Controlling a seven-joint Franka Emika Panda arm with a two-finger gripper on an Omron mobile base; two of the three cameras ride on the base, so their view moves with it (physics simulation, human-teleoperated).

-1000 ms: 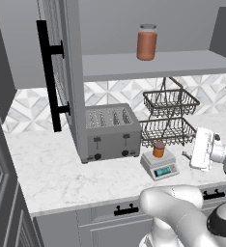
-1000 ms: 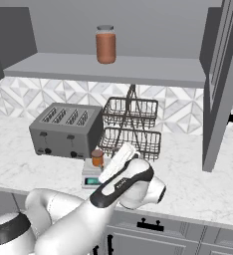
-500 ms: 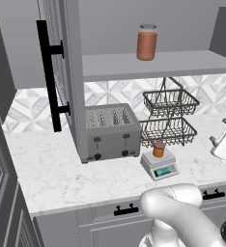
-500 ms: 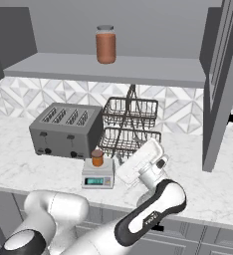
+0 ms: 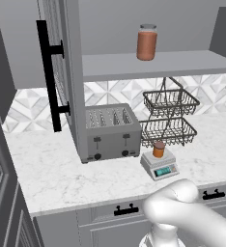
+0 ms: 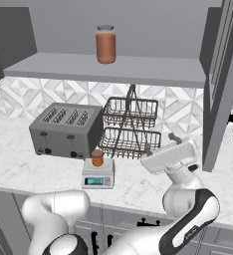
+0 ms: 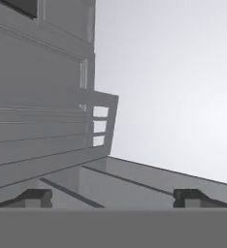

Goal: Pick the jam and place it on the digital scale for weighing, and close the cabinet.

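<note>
Tool is wide open and empty. Your jam already sits on the digital scale; only the cabinet doors remain open to shut.

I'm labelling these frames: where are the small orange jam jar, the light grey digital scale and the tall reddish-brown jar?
small orange jam jar point(image 5: 158, 149), left base view, its body
light grey digital scale point(image 6: 98, 181), right base view, its lit front display
tall reddish-brown jar point(image 6: 105, 46), right base view, its glass side

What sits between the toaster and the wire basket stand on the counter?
Only the digital scale with the jam on it, slightly forward of the toaster and basket stand; left base view.
</note>
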